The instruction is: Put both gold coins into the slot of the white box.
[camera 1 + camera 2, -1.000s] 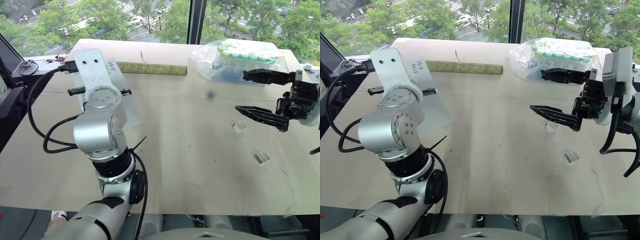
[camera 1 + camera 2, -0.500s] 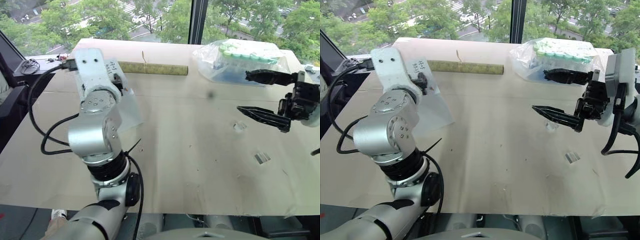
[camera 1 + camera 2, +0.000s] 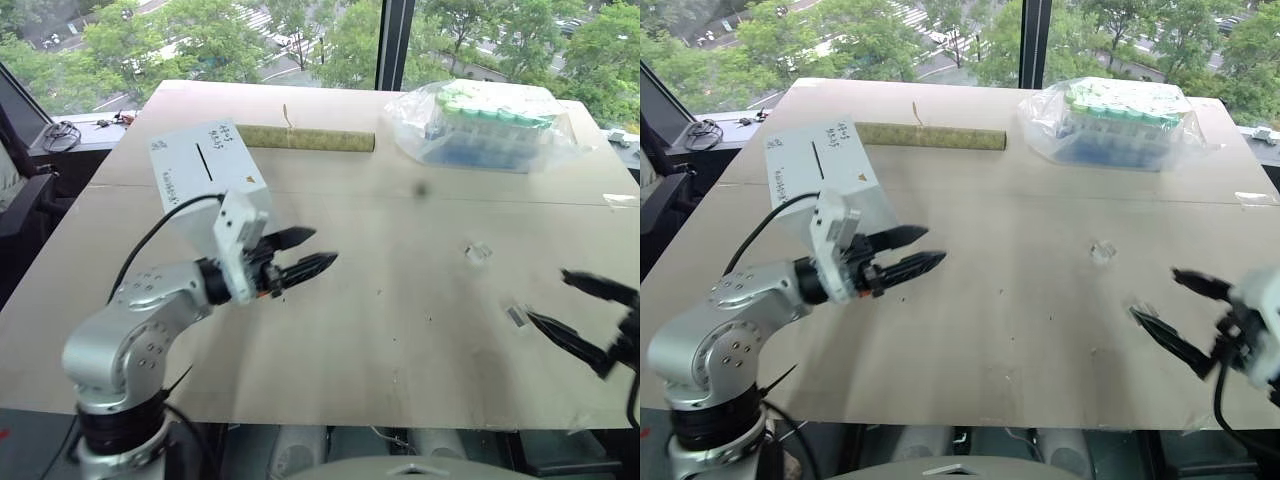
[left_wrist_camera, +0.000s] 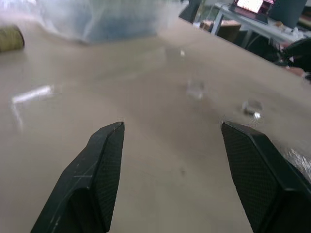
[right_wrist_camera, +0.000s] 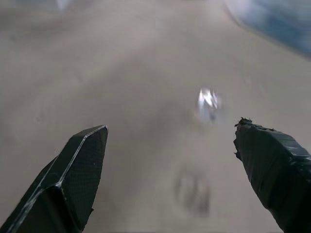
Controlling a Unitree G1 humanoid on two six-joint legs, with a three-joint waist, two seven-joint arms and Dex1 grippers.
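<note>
Over on the left, the white box (image 3: 205,172) sits tilted on the surface (image 3: 400,330), its thin black slot (image 3: 204,159) facing up. There is blue handwriting along two edges of that face, too small to read. No gold coins can be made out anywhere on the surface.

Just right of the white box, the left tool (image 3: 308,252) hovers low above the surface, pointing away from the box. Its two black fingers are parted with nothing between them, and the left wrist view confirms the gap: bare tan board shows between the pads (image 4: 99,160).

Behind the white box, along the far edge, lies a rolled olive-green tube (image 3: 305,138). Further right of it, the clear bag of green-capped tubes (image 3: 487,122) sits by the window side.

Between the white box and the bag there is a wide stretch of open board. Right of that, two small clear plastic scraps lie well apart from the box: one (image 3: 478,252) mid-surface, another (image 3: 517,316) nearer the front edge.

Far right of the white box, the right tool (image 3: 590,318) hangs near the front right corner, spread wide and empty. The nearer scrap lies just beside its lower finger. In the right wrist view a shiny scrap (image 5: 209,101) lies ahead, between the two fingers (image 5: 77,174).
</note>
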